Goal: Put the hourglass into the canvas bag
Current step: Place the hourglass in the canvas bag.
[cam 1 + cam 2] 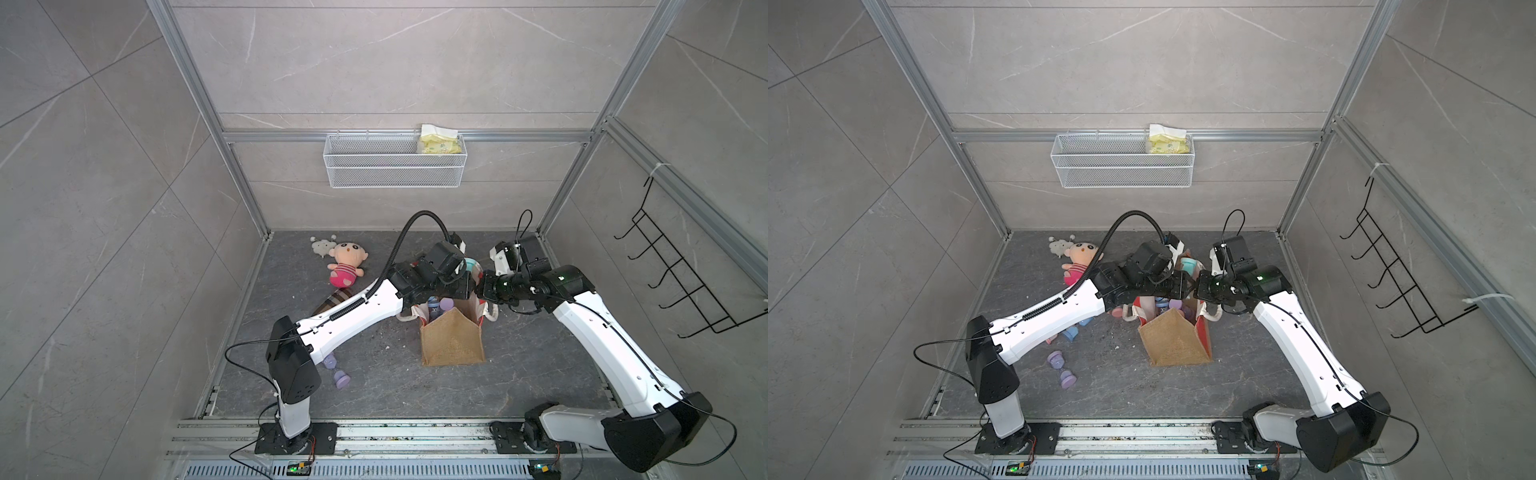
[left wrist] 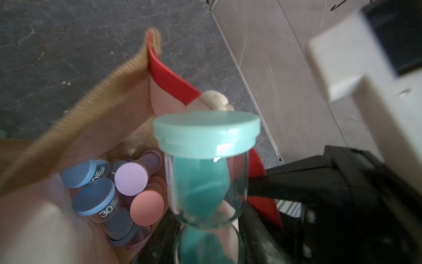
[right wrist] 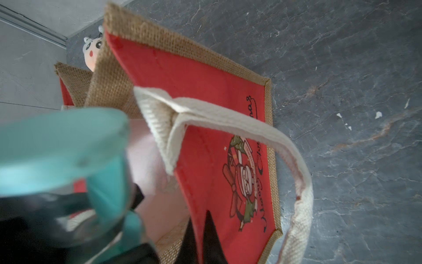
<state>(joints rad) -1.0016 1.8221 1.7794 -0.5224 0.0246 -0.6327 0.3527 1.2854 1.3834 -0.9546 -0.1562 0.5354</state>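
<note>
The canvas bag [image 1: 452, 340] [image 1: 1173, 340] stands upright on the dark floor, mouth open, with burlap sides [image 2: 91, 114] and a red printed panel [image 3: 194, 96]. My left gripper [image 2: 206, 230] is shut on the waist of a teal hourglass [image 2: 206, 160], which hangs over the bag's mouth; its teal cap [image 1: 471, 264] [image 1: 1188, 264] shows in both top views and the teal hourglass [image 3: 57, 146] fills a corner of the right wrist view. My right gripper [image 3: 198, 237] is shut on the rim of the red panel, beside the white handle [image 3: 228, 123].
Blue, lilac and pink hourglasses [image 2: 130, 178] lie inside the bag. A lilac hourglass [image 1: 1061, 370] lies on the floor near the left arm. A plush doll [image 1: 347, 266] is at the back left, a wire basket [image 1: 395, 160] on the back wall, and a hook rack [image 1: 681, 282] on the right wall.
</note>
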